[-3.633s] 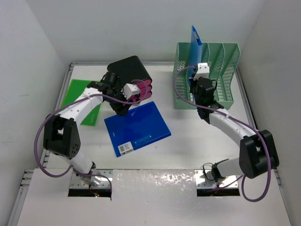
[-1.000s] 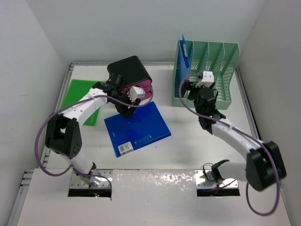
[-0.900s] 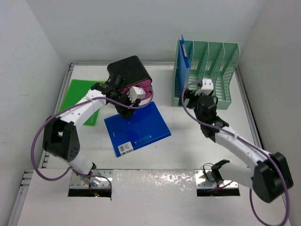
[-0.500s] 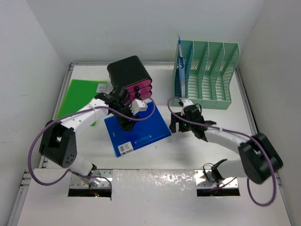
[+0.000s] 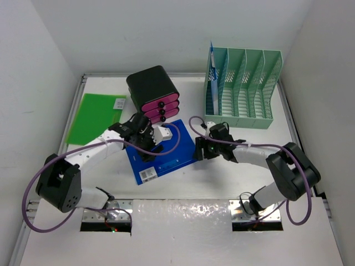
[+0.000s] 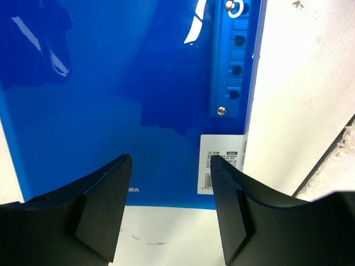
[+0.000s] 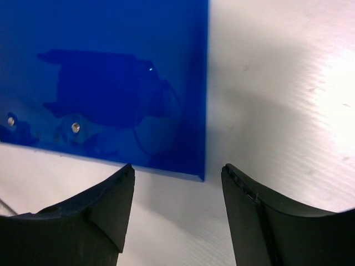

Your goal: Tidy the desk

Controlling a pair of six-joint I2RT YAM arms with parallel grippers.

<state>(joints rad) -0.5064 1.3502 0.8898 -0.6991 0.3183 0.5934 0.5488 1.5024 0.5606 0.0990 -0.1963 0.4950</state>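
A blue folder (image 5: 166,158) lies flat on the white desk (image 5: 222,180), with a white barcode label (image 6: 222,166) at one corner. My left gripper (image 5: 145,145) hovers over the folder's near-left part. In the left wrist view that gripper (image 6: 170,166) is open above the label edge, with nothing between its fingers. My right gripper (image 5: 201,149) sits low at the folder's right corner. In the right wrist view it (image 7: 177,172) is open and straddles the corner of the folder (image 7: 111,83), apart from it.
A green file rack (image 5: 244,88) stands at the back right with a blue folder (image 5: 212,72) upright in its leftmost slot. A black box with pink drawers (image 5: 155,91) stands behind the left gripper. A green folder (image 5: 94,116) lies flat at the left.
My right arm swung from the file rack down and left to the flat folder's corner, its jaws narrowing. My left gripper moved from the drawer box toward me over the folder.
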